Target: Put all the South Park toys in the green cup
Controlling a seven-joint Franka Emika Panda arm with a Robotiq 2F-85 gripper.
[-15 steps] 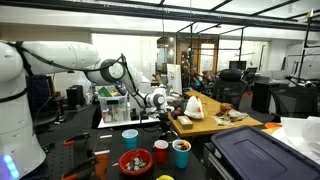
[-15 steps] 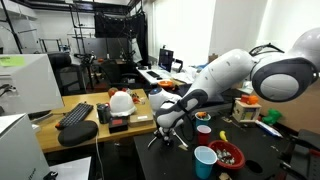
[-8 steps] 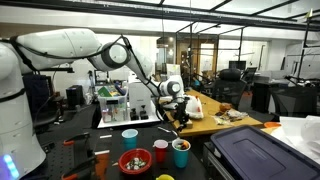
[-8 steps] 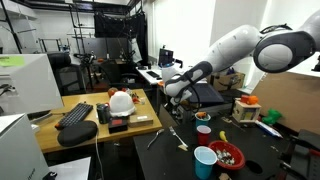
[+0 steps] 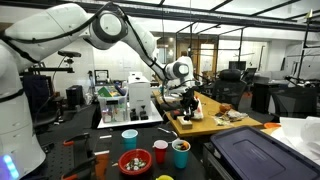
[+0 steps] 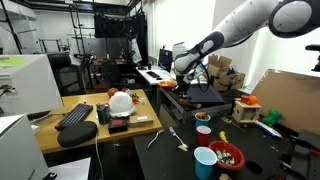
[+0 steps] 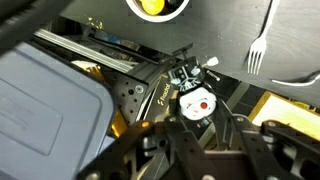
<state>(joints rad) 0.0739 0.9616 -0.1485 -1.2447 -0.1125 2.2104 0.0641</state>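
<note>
Gripper (image 7: 197, 110) raised clear above black table (image 5: 105, 140), fingers clamped on small red-white toy (image 7: 194, 100). Green cup (image 5: 181, 153) near table's front edge, just beside red cup (image 5: 160, 151).

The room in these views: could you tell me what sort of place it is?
Probably a robotics lab: a robot arm, a black workbench, a wooden desk with a keyboard.

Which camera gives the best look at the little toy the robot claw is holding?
The wrist view: the white-and-red toy sits close up in the shut gripper. In both exterior views the gripper hangs high, the toy too small to make out.
</note>
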